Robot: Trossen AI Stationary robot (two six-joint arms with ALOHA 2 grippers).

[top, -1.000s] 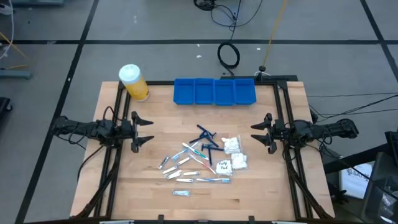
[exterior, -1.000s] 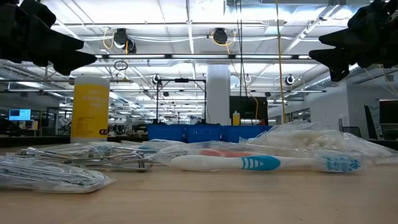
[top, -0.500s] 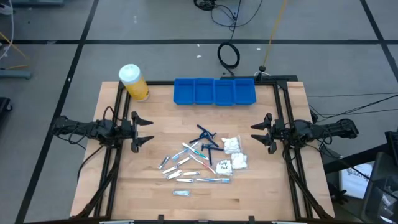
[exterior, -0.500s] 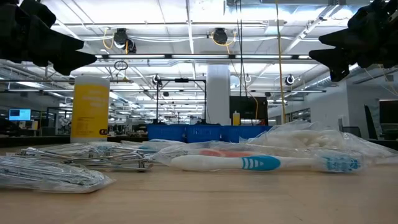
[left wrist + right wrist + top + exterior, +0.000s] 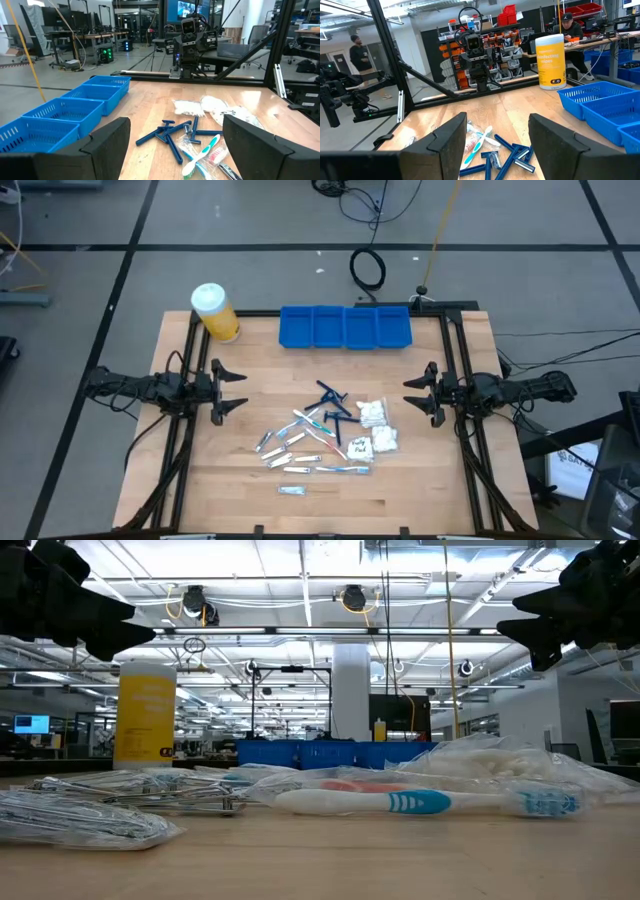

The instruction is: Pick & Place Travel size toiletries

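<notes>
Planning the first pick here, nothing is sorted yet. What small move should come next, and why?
Probably the right gripper should move toward the blue razors. Both it and the left gripper hang open and empty at the table's sides, the blue tray looks empty, and the razors lie at the pile's tray-side edge, nearer the right arm.
</notes>
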